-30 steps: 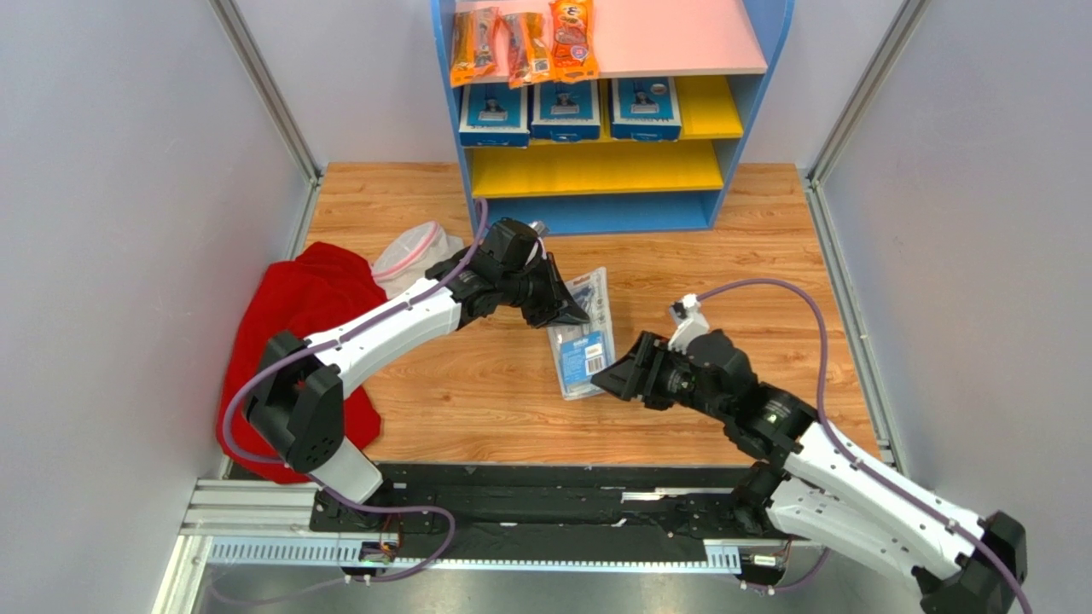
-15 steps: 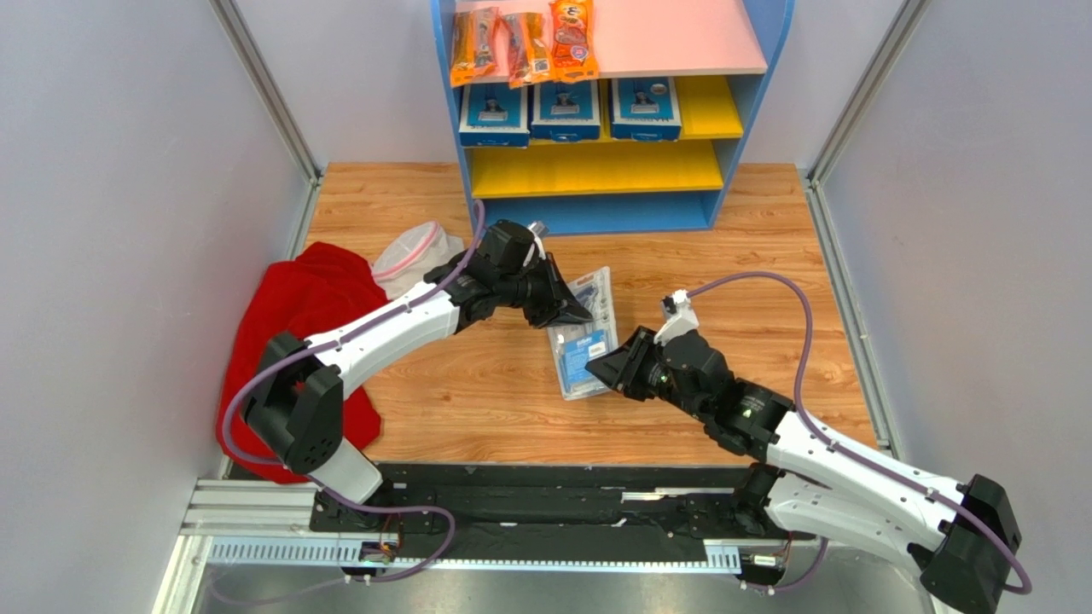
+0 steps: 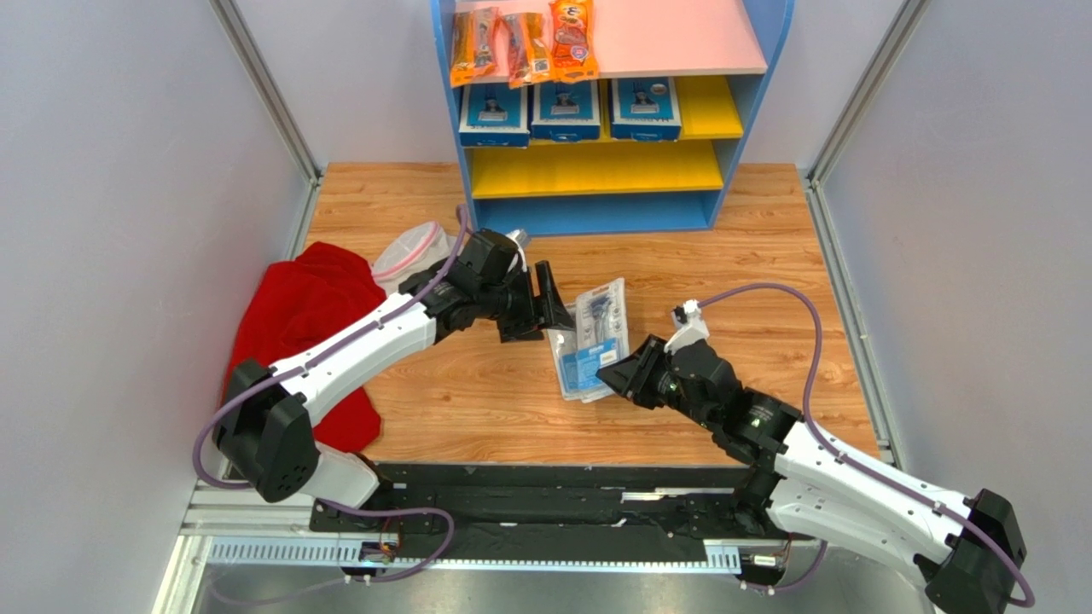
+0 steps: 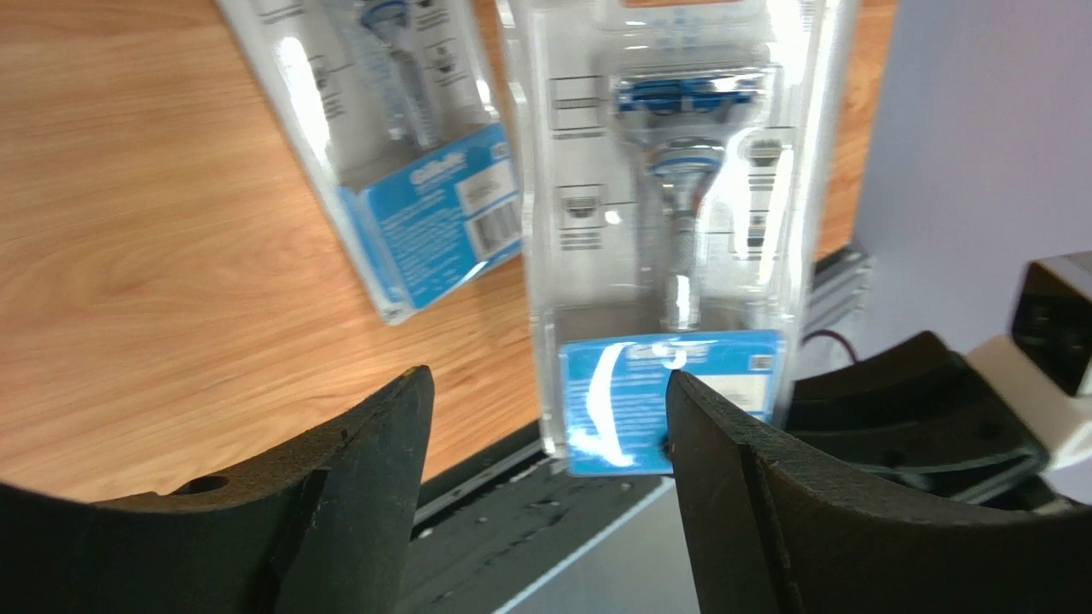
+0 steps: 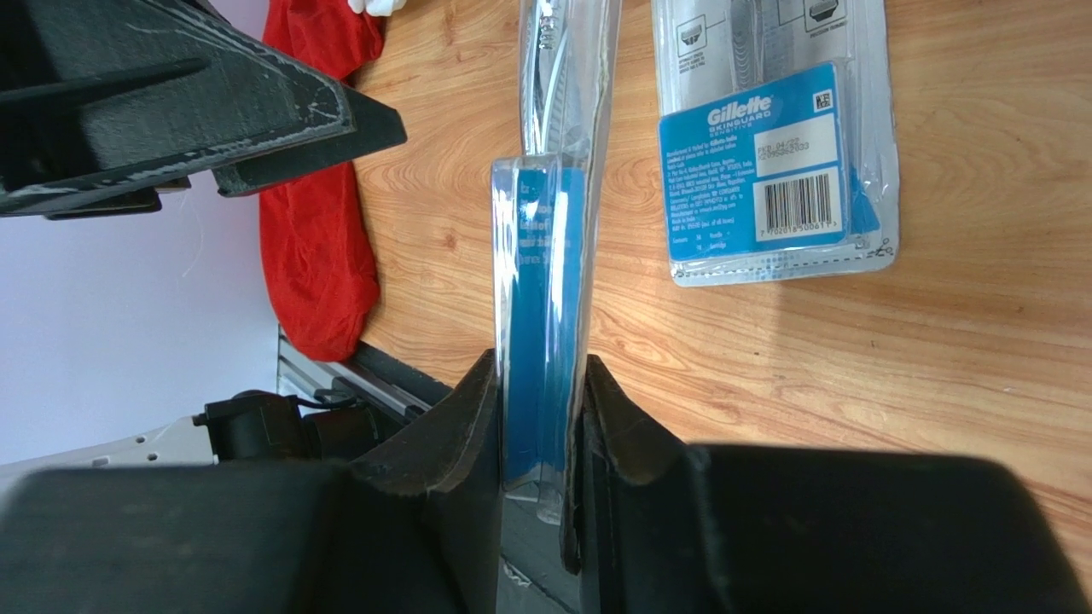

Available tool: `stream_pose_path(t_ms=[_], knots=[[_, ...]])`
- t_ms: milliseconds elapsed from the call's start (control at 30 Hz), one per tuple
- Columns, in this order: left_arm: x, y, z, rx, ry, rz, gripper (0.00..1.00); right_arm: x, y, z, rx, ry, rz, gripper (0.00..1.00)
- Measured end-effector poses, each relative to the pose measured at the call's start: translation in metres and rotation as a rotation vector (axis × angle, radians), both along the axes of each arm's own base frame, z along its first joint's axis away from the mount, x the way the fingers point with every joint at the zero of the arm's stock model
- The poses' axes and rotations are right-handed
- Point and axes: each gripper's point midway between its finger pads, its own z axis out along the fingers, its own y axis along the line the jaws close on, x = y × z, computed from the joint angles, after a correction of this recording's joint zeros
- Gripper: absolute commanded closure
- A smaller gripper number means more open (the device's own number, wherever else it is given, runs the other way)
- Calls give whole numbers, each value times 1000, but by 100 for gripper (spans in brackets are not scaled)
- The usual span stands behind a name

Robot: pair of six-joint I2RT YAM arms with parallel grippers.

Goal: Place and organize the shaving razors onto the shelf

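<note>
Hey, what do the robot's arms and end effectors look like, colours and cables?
The left arm and right arm have white shells with black joints. The left end effector and right end effector are black, each with two broad wedge-shaped fingers. A thin purple cable loops along each arm.

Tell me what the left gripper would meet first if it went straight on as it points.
Probably the razor blister pack held by the right gripper; it stands right before the open left gripper, though depth is unclear.
</note>
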Motion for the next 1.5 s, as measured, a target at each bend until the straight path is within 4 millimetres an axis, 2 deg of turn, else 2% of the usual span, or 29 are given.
stream_pose_path(t_ms=[167,333,467,567,767,900,1000,1100,1200,1400,1500], knots=[[-3,22,-10,76,-35,4,24,-5,-6,-2,16,-5,-1,100],[-27,47,-37,63,-25,1,24,-8,-6,-7,18,1,10,100],[-42,66,-50,39,-19,10,24,-8,4,-8,32,5,46,100],[-48,78,-41,13,-56,8,24,-8,16,-11,37,12,85,100],[-54,106,0,70,-188,15,20,-7,37,-16,46,34,165,100],[-54,134,31,151,-278,57,19,3,54,-5,80,23,200,100],[-55,153,39,215,-305,87,18,12,65,6,103,10,219,100],[-60,167,32,280,-287,97,18,21,75,19,129,-10,240,100],[-65,174,22,316,-262,91,18,28,83,34,143,-31,263,100],[-74,182,-1,369,-205,79,18,53,96,84,190,-95,287,100],[-75,185,-2,382,-205,76,18,71,94,86,237,-95,276,100]])
